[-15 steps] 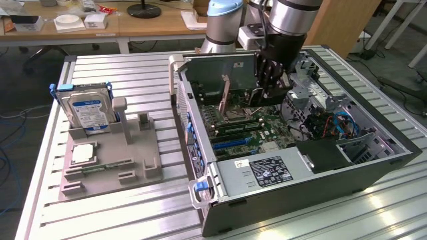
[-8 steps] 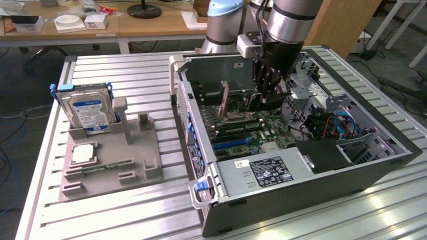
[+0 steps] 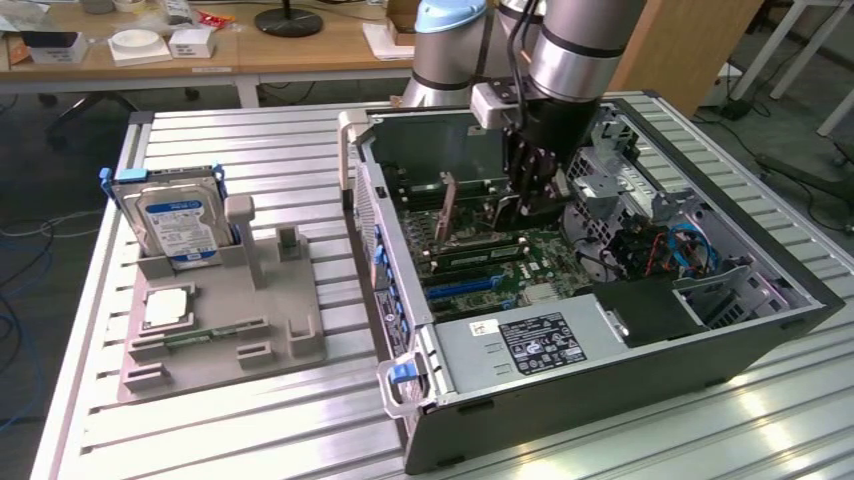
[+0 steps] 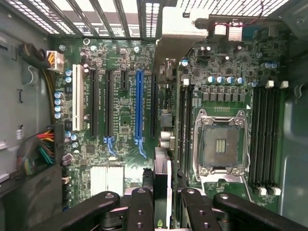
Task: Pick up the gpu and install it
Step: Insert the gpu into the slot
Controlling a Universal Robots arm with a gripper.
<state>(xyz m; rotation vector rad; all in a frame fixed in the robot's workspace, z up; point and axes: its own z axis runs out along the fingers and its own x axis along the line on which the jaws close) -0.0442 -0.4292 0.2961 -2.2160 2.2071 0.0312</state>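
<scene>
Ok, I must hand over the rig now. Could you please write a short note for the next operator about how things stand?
Gripper: shut on the gpu, with the card held on edge between the fingers.
Gpu: upright inside the open computer case, low over the motherboard, near the blue slot.
Done: the gpu is picked up and brought into the case.
Left: installation. I cannot tell whether the card has entered a slot, and the gripper has not released it.
</scene>
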